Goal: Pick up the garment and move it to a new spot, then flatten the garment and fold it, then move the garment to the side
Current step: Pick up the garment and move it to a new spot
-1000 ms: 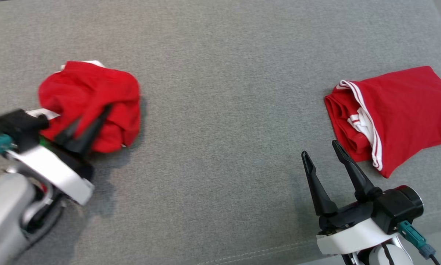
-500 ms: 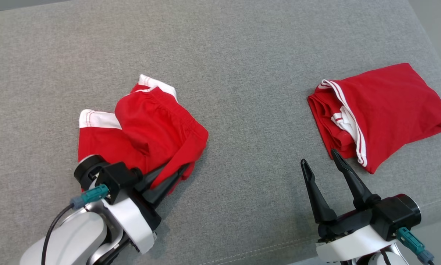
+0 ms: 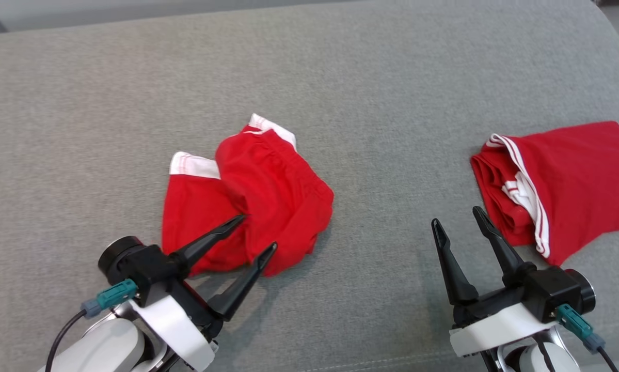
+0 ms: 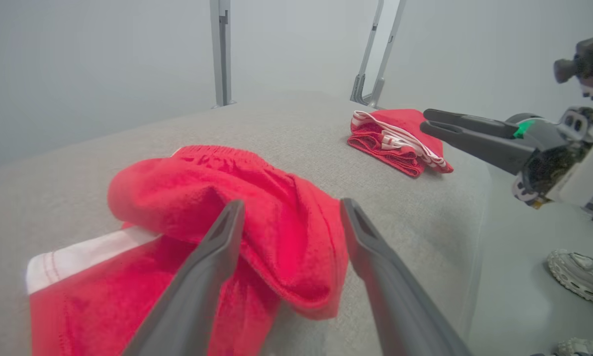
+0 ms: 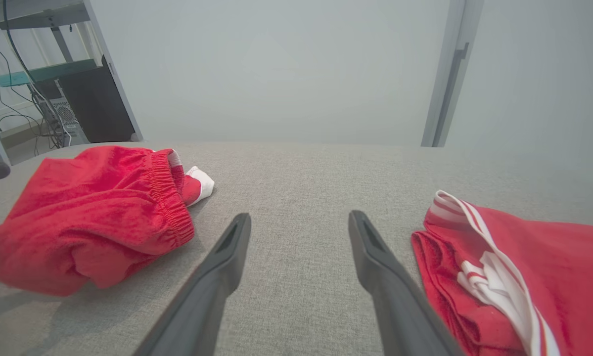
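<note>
Locate the crumpled red garment (image 3: 247, 206), lying in a loose heap on the grey upholstered surface (image 3: 381, 77), white-banded edges turned to the far side. Take this garment as reference for every position below.

Find the left gripper (image 3: 258, 231) at the garment's near edge: fingers spread wide, one tip over the red cloth, the other also over it by the near corner, holding nothing. Find the right gripper (image 3: 456, 216) well apart to the garment's right, likewise wide open and empty, above bare fabric.

Judge the left arm far the nearer. Read the heap's long axis as roughly near-to-far, slightly skewed rightward; treat this as uncertain, given the overlapping fold.

Expect flattening to call for both grippers: left onto the near-left panel, right brought across to the folded-over right half.

Note a second red garment (image 3: 572, 186), folded, white-striped, farther right beyond the right gripper; keep clear of it. Note a shoe (image 4: 580, 274) on the floor off that same side.
</note>
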{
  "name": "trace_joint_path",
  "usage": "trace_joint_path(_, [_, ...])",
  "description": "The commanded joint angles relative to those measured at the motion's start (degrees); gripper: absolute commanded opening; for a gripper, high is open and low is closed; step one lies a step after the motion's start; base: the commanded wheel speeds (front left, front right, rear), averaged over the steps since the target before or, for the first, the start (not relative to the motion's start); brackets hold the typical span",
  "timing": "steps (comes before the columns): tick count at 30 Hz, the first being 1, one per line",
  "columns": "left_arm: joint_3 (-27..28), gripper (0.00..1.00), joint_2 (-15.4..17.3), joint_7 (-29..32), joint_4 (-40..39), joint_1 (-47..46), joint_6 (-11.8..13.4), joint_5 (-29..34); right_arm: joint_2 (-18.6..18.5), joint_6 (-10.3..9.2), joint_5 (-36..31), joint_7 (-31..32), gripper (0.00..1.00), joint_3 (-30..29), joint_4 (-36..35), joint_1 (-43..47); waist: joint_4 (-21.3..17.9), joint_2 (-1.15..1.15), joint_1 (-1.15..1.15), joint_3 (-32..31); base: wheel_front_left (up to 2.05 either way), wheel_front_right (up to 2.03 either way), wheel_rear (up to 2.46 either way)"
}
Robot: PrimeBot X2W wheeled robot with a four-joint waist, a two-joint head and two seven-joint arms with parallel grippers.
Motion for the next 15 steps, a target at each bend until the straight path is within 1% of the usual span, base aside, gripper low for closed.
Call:
trace_joint_path(1, [3.6,1.0,1.0,-0.6,0.0,0.2,-0.4,0.0,-0.4,-0.01,0.3,-0.6,1.0,1.1,-0.2,-1.5,2.0,0.0,0.0,-1.9,0.0,0.0,0.0])
trace_joint_path(6, [7.5,1.0,-0.9,-0.6,3.9,3.2,-1.1,-0.9,-0.4,-0.01,0.5,-0.5,1.0,0.7,2.9,-3.0,4.5,0.0,0.0,-4.4,0.0,0.0,0.0])
trace_joint_path(7, [7.5,1.0,-0.9,-0.6,3.9,3.2,-1.1,-0.9,-0.4,-0.01,0.5,-0.5,1.0,0.7,2.9,-3.0,4.5,0.0,0.0,-4.4,0.0,0.0,0.0])
trace_joint_path(8, [9.1,1.0,-1.9,-0.6,5.4,4.6,-1.4,-1.0,-0.4,-0.01,0.6,-0.4,1.0,0.3,4.0,-3.3,5.5,0.0,0.0,-5.3,0.0,0.0,0.0])
trace_joint_path(9, [9.1,1.0,-1.9,-0.6,5.4,4.6,-1.4,-1.0,-0.4,-0.01,0.6,-0.4,1.0,0.3,4.0,-3.3,5.5,0.0,0.0,-5.3,0.0,0.0,0.0])
trace_joint_path(15, [15.7,1.0,-5.2,-0.6,8.5,9.8,-2.1,-0.2,-0.4,-0.01,2.4,-0.3,1.0,-0.3,7.0,-3.8,8.3,0.0,0.0,-6.8,0.0,0.0,0.0])
